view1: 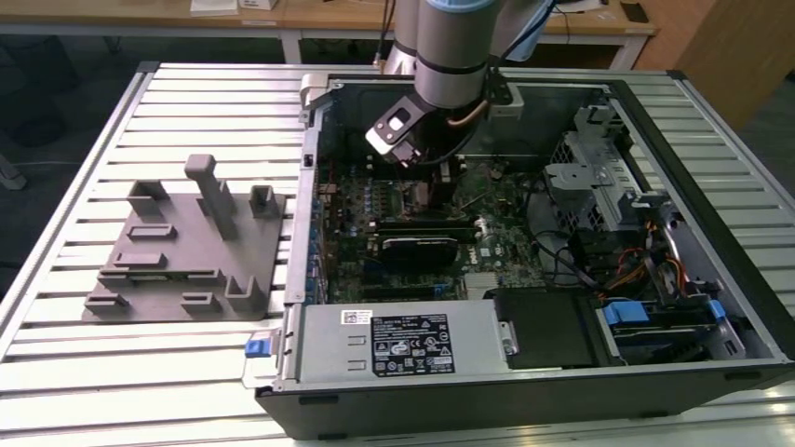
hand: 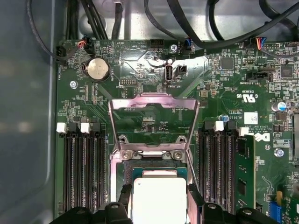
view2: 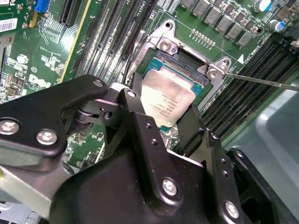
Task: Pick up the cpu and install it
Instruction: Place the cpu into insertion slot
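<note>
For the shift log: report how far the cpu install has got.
Done: the silvery-white flat square cpu is picked up and sits over the black square motherboard socket, whose metal retention frame stands open. In hand: the black gripper grips the cpu by two edges at the socket. Left: seating cannot be confirmed; frame not closed.

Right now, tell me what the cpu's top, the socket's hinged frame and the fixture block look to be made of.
The cpu has a metal top, matte silver with a soft sheen. The hinged frame is likely steel: bright, reflective, with thin stamped edges. The fixture block is probably plastic: flat matte grey with no shine, though the look leaves that open.
</note>
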Tool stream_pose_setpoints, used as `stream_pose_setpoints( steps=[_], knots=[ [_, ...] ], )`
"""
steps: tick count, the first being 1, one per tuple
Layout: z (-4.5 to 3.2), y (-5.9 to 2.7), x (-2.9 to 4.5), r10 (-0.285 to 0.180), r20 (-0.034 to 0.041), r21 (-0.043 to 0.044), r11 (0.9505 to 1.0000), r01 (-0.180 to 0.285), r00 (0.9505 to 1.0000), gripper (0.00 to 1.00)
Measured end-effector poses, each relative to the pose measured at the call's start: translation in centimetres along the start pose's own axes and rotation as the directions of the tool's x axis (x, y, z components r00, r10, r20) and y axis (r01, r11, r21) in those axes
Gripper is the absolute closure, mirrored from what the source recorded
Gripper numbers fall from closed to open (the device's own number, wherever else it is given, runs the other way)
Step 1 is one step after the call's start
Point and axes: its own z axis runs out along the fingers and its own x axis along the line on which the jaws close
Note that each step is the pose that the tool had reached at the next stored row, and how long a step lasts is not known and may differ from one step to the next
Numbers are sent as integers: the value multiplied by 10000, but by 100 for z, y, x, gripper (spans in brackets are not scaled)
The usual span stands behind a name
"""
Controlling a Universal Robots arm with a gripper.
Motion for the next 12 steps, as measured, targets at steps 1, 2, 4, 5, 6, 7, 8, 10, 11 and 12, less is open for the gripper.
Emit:
stream_pose_setpoints(
  steps=[1,2,4,5,6,7,8,10,11,12],
  knots=[
    [3,-1,4,1,1,0,10000,-1,10000,46],
    [5,-2,8,1,1,0,10000,-1,10000,46],
    [11,-2,21,1,0,-1,10000,-1,10000,46],
    [16,-2,24,0,-2,-1,10000,0,10000,46],
    [22,-2,26,-1,0,-1,10000,1,10000,46],
    [27,-2,26,-1,10,-1,10000,1,10000,46],
    [33,-3,26,-2,23,-1,10000,2,10000,46],
    [44,-3,26,-2,45,-1,10000,2,10000,46],
    [51,-3,26,-3,53,-1,10000,3,10000,46],
    [58,-3,26,-4,58,-1,10000,4,10000,46]
  ],
)
